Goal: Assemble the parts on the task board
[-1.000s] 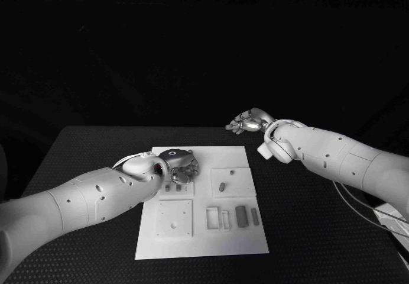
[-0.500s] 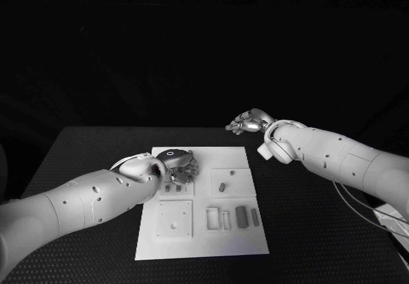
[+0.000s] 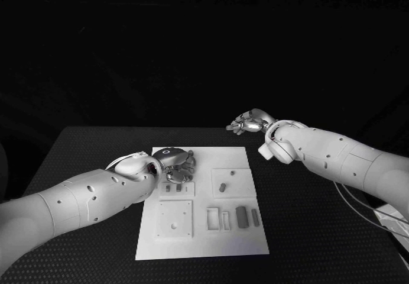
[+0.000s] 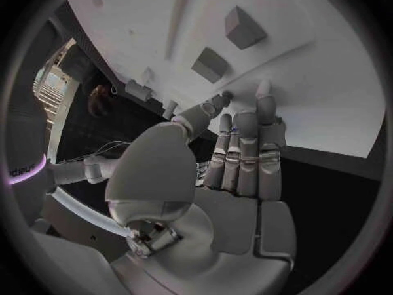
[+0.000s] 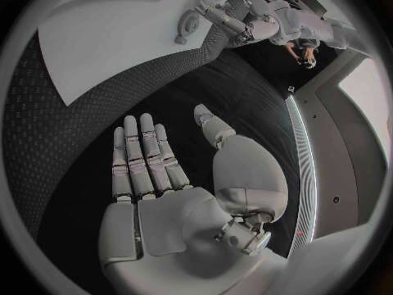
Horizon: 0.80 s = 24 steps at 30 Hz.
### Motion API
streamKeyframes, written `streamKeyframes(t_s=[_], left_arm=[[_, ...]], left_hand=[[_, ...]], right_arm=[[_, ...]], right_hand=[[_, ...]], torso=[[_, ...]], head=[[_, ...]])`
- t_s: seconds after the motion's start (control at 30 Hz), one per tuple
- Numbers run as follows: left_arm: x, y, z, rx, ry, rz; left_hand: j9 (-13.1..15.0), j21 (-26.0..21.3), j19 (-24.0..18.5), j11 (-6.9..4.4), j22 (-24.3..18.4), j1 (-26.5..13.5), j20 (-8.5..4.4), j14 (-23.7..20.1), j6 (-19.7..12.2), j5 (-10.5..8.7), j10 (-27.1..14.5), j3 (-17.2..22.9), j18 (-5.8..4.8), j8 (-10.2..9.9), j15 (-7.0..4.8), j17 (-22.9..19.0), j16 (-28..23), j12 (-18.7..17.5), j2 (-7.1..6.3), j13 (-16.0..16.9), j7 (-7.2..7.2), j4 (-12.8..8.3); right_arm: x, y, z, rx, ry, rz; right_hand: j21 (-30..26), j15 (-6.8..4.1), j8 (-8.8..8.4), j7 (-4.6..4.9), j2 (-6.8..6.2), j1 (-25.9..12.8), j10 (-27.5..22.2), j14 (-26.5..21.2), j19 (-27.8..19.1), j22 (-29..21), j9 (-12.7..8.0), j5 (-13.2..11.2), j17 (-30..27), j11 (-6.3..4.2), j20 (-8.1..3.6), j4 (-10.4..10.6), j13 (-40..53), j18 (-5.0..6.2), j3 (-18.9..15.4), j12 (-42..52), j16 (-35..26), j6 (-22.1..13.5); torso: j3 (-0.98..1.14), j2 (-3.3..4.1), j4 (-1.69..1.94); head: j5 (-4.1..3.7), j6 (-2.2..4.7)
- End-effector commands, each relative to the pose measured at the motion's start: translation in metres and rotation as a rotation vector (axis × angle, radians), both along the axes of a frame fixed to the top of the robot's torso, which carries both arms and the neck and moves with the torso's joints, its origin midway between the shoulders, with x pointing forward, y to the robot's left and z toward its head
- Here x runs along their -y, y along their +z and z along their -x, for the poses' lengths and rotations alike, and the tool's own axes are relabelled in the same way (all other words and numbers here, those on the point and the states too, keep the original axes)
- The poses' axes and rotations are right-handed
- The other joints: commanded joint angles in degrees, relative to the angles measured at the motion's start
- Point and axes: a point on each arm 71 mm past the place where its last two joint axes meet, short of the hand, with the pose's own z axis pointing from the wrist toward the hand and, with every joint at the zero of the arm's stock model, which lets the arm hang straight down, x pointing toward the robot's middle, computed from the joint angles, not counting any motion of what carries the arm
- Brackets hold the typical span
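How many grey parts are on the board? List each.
7 grey parts: three just nearer than the left robot hand, two to their right, two long ones by the board's right edge. It may hide more.

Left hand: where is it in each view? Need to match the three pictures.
Head view: the left hand sits over the far left part of the task board.
Left wrist view: the left hand rises from the circle's bottom, fingers extended over the board's edge.
Right wrist view: the left hand shows small near the rim, over the board.
Shared landmark: the white task board.
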Motion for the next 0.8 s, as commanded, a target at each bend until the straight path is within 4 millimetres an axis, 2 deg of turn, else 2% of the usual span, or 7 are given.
streamKeyframes(t_s=[0.03, 0.17, 0.37, 0.8], left_arm=[[0.0014, -0.0016, -0.0002, -0.016, -0.004, -0.027], [0.0043, -0.0019, 0.0000, -0.018, -0.011, -0.027], [0.0083, -0.0012, 0.0016, -0.015, -0.026, -0.019], [0.0069, -0.0033, -0.0009, -0.026, -0.012, -0.038]], left_hand=[[0.01, 0.58, 0.04, 0.06, 1.48, 0.75, -0.43, -0.44, 0.43, 0.40, 1.07, 0.37, 2.49, 0.31, -0.25, -0.13, 0.38, 0.38, 0.20, 0.24, 0.05, -0.26], [-0.05, 0.84, -0.03, -0.06, 1.47, 0.88, -0.52, -0.48, 0.39, 0.45, 1.42, 0.37, 2.42, 0.31, -0.37, -0.26, 0.61, 0.49, 0.23, 0.39, 0.08, -0.46], [-0.35, 1.71, 0.18, -0.58, 1.48, 0.87, -0.90, -0.17, -0.30, 0.41, 3.01, 0.17, 2.28, 0.00, -0.87, -0.51, 1.45, 1.18, 0.32, 1.09, -0.06, -0.67], [-0.84, 2.64, 0.09, -0.87, 1.43, 0.81, -1.33, -0.09, -1.68, 0.21, 3.59, 0.06, 2.01, -0.61, -1.16, -1.13, 2.22, 1.22, 0.51, 1.88, -0.05, -0.76]], right_arm=[[-0.0010, -0.0001, 0.0003, -0.003, 0.013, -0.003], [-0.0017, -0.0002, 0.0003, -0.004, 0.014, -0.004], [-0.0022, -0.0002, 0.0001, -0.004, 0.014, -0.004], [-0.0021, -0.0002, 0.0001, -0.004, 0.014, -0.004]], right_hand=[[-0.18, -0.11, 0.40, 1.56, 0.04, -0.45, 0.34, -0.36, -0.50, 0.08, -0.10, 0.04, 0.10, -0.05, 0.00, 0.41, -0.07, -0.83, 0.02, 0.28, -0.22, -0.34], [-0.19, -0.11, 0.40, 1.56, 0.04, -0.45, 0.34, -0.36, -0.50, 0.09, -0.10, 0.04, 0.10, -0.05, 0.00, 0.41, -0.08, -0.83, 0.01, 0.28, -0.23, -0.34], [-0.20, -0.11, 0.41, 1.56, 0.05, -0.45, 0.34, -0.36, -0.50, 0.11, -0.10, 0.04, 0.11, -0.05, 0.00, 0.42, -0.10, -0.83, 0.02, 0.29, -0.23, -0.34], [-0.23, -0.11, 0.42, 1.56, 0.05, -0.45, 0.34, -0.36, -0.50, 0.13, -0.11, 0.04, 0.13, -0.05, 0.01, 0.43, -0.13, -0.82, 0.02, 0.31, -0.24, -0.34]], torso=[[0.00, 0.04, 0.00], [-0.06, 0.07, -0.05], [-0.02, 0.06, -0.08], [-0.03, 0.07, -0.08]], head=[[0.02, -0.01], [-0.01, -0.01], [0.01, -0.08], [-0.14, -0.15]])
